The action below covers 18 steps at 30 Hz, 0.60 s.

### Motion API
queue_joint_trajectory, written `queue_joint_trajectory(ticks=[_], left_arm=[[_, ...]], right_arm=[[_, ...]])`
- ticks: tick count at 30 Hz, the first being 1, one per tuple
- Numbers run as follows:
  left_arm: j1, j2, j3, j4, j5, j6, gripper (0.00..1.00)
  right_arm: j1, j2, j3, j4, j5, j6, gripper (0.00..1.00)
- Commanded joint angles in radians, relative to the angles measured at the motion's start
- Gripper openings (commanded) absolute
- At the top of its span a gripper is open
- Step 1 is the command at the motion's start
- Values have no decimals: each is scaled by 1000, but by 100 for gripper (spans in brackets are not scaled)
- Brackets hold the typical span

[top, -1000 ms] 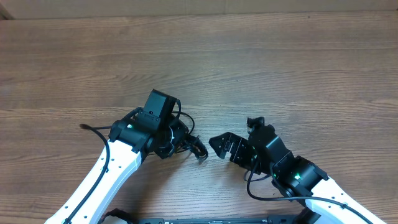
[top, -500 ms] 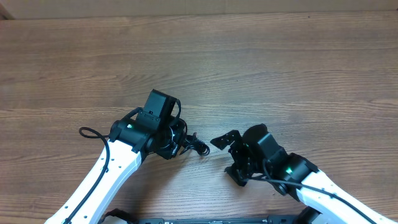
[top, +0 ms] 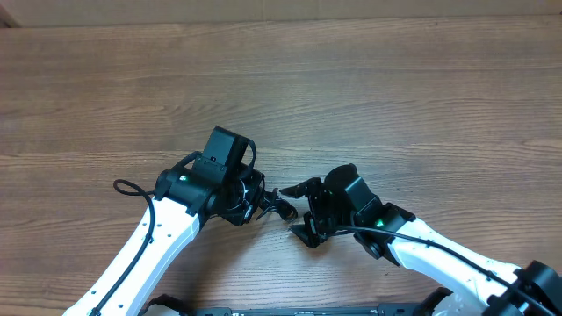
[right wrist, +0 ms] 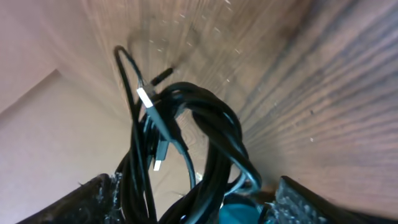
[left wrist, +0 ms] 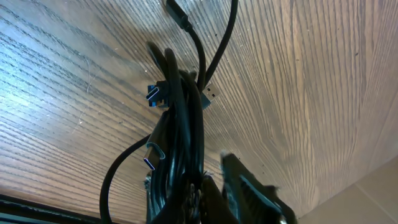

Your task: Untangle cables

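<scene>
The cables (top: pixel 281 205) are a bunch of thin black cords with USB plug tips, held up above the wooden table between the two grippers. My left gripper (top: pixel 262 200) is shut on one end of the bunch. In the left wrist view the cables (left wrist: pixel 180 124) hang out from my left gripper (left wrist: pixel 199 208), with silver and blue plug tips showing. My right gripper (top: pixel 303 212) is open, one finger on each side of the bunch's other end. In the right wrist view the cables (right wrist: pixel 211 124) loop between the spread fingers (right wrist: pixel 93 199) of my right gripper (right wrist: pixel 205 208).
The left arm's own black cord (top: pixel 127 186) loops out in the air beside it. Bare wooden table (top: pixel 395 96) stretches behind and to both sides. Its far edge (top: pixel 281 21) runs along the top of the overhead view.
My right gripper has moved left and turned, from beside the bunch to straddling it with open fingers. My left gripper has kept its hold in place.
</scene>
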Motion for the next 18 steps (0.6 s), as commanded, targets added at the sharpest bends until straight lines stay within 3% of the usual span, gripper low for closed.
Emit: queue_joint_trajectory(ticks=[1, 15, 17, 18], left_arm=[[2, -2, 10, 4, 22, -25, 4], [2, -2, 10, 4, 78, -21, 4], [2, -2, 10, 4, 77, 16, 4], [2, -2, 10, 4, 66, 79, 11]], right_arm=[[3, 21, 20, 7, -39, 56, 71], [3, 26, 20, 52, -37, 62, 6], [3, 26, 20, 52, -34, 49, 4], [3, 26, 20, 52, -30, 6, 4]])
